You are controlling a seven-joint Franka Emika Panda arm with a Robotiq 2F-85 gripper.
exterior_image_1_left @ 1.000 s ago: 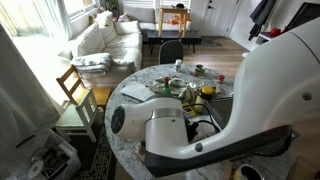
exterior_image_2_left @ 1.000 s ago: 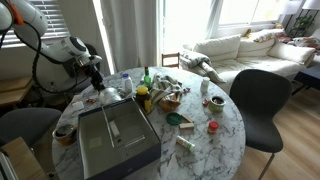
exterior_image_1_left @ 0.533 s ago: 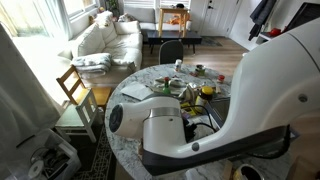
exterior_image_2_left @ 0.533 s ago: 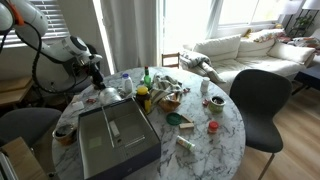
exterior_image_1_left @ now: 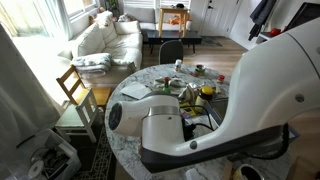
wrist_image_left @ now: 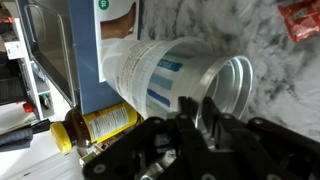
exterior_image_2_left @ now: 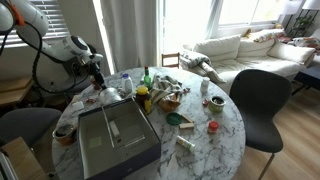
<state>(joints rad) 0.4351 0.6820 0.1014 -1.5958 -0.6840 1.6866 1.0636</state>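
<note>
I'm working at the grasp step: the gripper point(wrist_image_left: 199, 108) is hanging at a clear plastic jar point(wrist_image_left: 165, 70) that is lying on its side on the marble table point(wrist_image_left: 285, 75), its open mouth turned away from the grey bin point(wrist_image_left: 45, 60). The fingers point(wrist_image_left: 186, 108) are nearly shut, still closing – whether they are touching the jar's wall, I cannot tell. By my judgement a grasp calls for straddling the rim squarely before closing. A yellow bottle point(wrist_image_left: 100, 125) is standing just beside the jar, and a carton point(wrist_image_left: 118, 15) is crowding it – little room there.
</note>
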